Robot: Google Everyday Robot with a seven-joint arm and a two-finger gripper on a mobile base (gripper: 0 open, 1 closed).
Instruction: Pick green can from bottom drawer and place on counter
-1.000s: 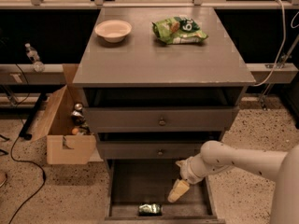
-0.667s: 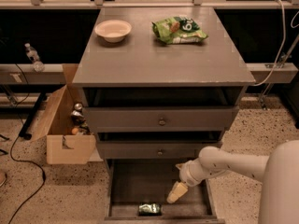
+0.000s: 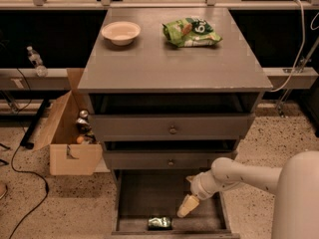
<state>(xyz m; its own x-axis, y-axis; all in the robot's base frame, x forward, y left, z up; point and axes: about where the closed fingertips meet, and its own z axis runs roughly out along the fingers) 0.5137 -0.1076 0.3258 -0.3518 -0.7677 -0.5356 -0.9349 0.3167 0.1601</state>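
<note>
Camera view: green can lies sideways, long axis left-right, at bottom drawer front; claw near its right, barely moved, closure indeterminable.

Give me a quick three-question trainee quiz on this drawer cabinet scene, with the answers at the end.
1. True or false: the green can lies in the bottom drawer, near its front edge.
2. What shares the counter with the bowl? A) green snack bag B) mug C) plate
3. Fill in: in the camera view, the gripper hangs over the bottom drawer, to the can's ____.
Key: 1 true; 2 A; 3 right.
</note>
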